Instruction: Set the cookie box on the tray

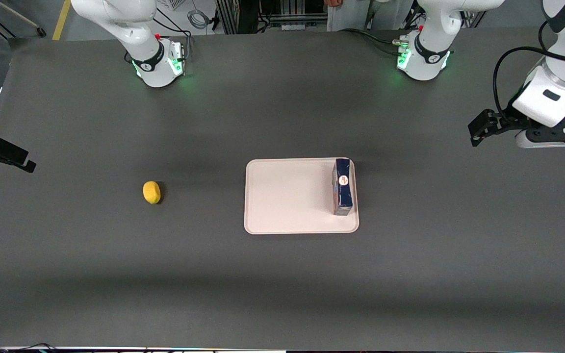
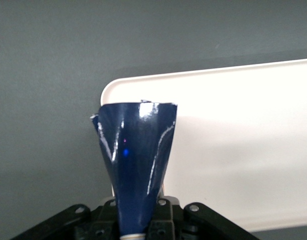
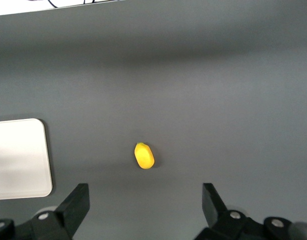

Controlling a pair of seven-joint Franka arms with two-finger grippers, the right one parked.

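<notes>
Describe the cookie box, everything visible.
The cookie box is a small, elongated, glossy dark navy carton with a round white logo on its upward face. It rests on the tray, along the rim toward the working arm's end. In the front view, the gripper hangs apart from it, toward that end of the table.

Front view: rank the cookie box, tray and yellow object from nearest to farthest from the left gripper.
The left gripper hangs over the working arm's table end.
1-2. The cookie box and the tray, box on the tray's nearest end: too close to call.
3. The yellow object, toward the parked arm's end.
</notes>
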